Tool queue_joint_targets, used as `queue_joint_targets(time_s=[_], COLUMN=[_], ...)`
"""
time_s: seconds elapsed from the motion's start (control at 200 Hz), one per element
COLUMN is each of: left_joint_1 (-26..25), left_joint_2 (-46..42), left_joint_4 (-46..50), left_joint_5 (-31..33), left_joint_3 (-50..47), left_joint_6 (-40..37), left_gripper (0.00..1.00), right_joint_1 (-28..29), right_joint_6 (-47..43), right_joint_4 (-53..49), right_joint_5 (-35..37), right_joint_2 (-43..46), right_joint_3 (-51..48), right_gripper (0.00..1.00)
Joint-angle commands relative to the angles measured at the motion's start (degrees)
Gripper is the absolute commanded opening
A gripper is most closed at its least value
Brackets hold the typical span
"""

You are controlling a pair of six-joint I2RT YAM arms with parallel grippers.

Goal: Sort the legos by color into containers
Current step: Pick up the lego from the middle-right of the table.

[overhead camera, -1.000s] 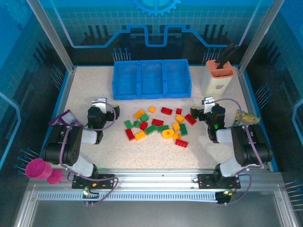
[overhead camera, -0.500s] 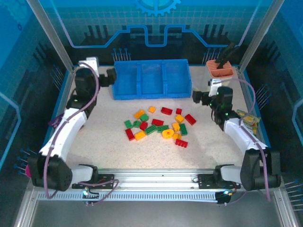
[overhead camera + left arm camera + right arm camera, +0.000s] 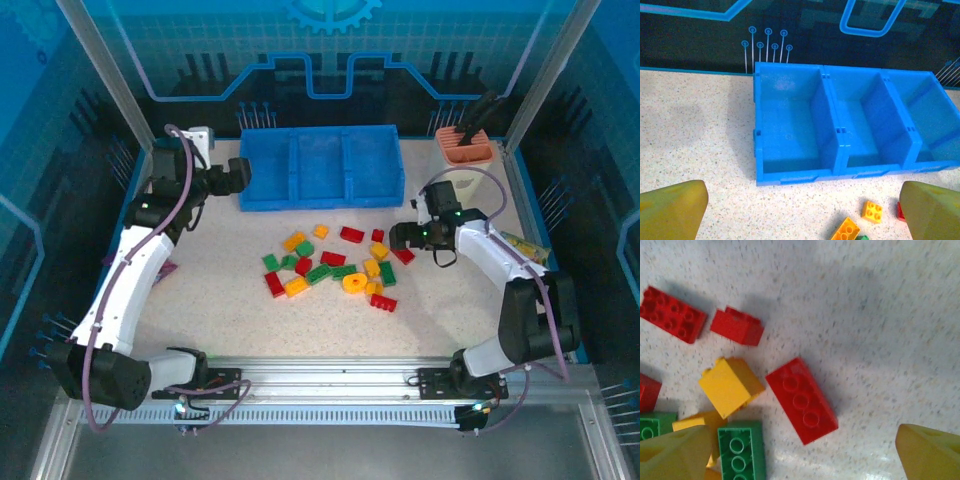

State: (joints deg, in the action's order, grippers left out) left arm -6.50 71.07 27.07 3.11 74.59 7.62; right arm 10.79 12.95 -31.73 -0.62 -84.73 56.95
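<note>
The legos [image 3: 330, 262], red, green and yellow-orange bricks, lie scattered mid-table in front of the containers [image 3: 320, 203], a blue tray with three empty compartments [image 3: 795, 177]. My left gripper [image 3: 240, 176] hovers open by the tray's left front corner. In its wrist view the left gripper [image 3: 800, 215] stands wide over bare table, with two orange bricks [image 3: 872, 211] nearby. My right gripper [image 3: 402, 237] is open at the pile's right edge. The right gripper [image 3: 802, 460] hangs over a red brick [image 3: 801, 400] lying studs-down, beside a yellow brick [image 3: 730, 385] and a green one [image 3: 742, 450].
A cream holder with an orange top [image 3: 462, 150] stands at the back right. A snack packet [image 3: 525, 245] lies by the right wall. Blue walls ring the table. Bare tabletop stretches between the pile and the near rail.
Both arms have unfolded from near their bases. The left reached to the tray's left end. The right rose towards the holder, then swung down-left over the pile's right edge.
</note>
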Motion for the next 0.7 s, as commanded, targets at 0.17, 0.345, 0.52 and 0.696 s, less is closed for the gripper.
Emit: queue_joint_targets(time_s=[0.17,0.345,0.52,0.696], left_joint_1=[0.26,0.26,0.24,0.19], left_joint_2=[-1.24,-0.75,-0.65,-1.14], left_joint_4=[0.87,1.35,2.45,3.43], left_joint_5=[-3.31,-2.9,-2.59,-3.24], left_joint_3=[-0.01,-0.5,-0.5,-0.31], left_joint_6=[2.4,2.01,1.28,1.83], left_gripper=[1.0,0.99,0.99,1.0], right_joint_1=[0.95,2.29,3.5,5.13], right_joint_6=[-4.23,-6.75,-7.86,-8.89], right_joint_4=[-5.13,-2.69,-2.11,-1.09], right_joint_5=[-0.2,3.33,4.41,8.08], right_joint_2=[-6.14,-7.76,-10.96,-13.79], right_joint_3=[1.54,1.24,2.39,3.68], right_gripper=[0.88,0.85,0.84,0.79])
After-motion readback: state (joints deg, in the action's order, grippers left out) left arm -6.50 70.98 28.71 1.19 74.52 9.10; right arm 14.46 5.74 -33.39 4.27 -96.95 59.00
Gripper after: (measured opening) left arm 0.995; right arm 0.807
